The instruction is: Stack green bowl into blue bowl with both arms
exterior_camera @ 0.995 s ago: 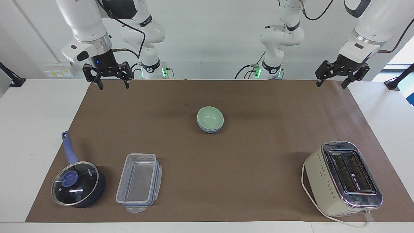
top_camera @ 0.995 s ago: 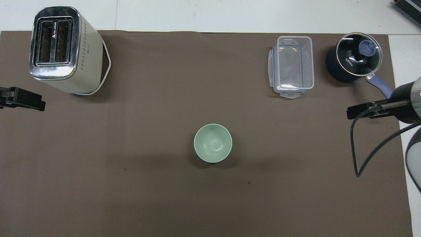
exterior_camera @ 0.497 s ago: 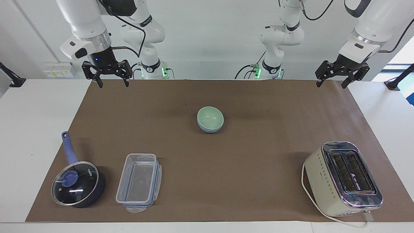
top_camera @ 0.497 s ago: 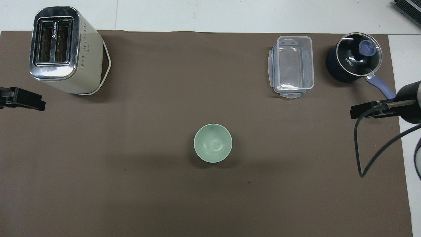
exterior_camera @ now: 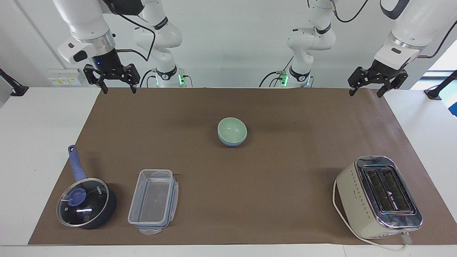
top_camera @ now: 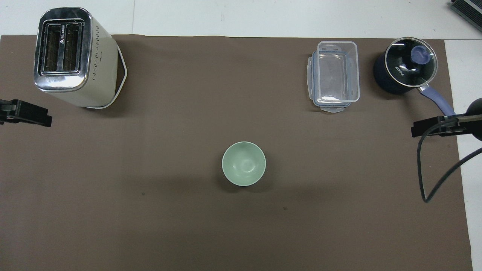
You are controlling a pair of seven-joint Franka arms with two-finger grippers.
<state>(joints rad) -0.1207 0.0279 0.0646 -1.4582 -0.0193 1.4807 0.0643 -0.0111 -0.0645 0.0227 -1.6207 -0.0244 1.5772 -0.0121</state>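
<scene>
Facing view: my right pincer (exterior_camera: pixel 116 89) hangs released over the mat's (exterior_camera: pixel 285 178) corner near my base; my left pincer (exterior_camera: pixel 367 92) likewise, waiting. Mid-mat, well apart from both, the green bowl (exterior_camera: pixel 232 130) sits nested in the blue bowl (exterior_camera: pixel 232 143).

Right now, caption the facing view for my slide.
Pale mint-green bowl nested in light blue bowl mid-mat; left tool and right tool both open, raised at corners.
</scene>
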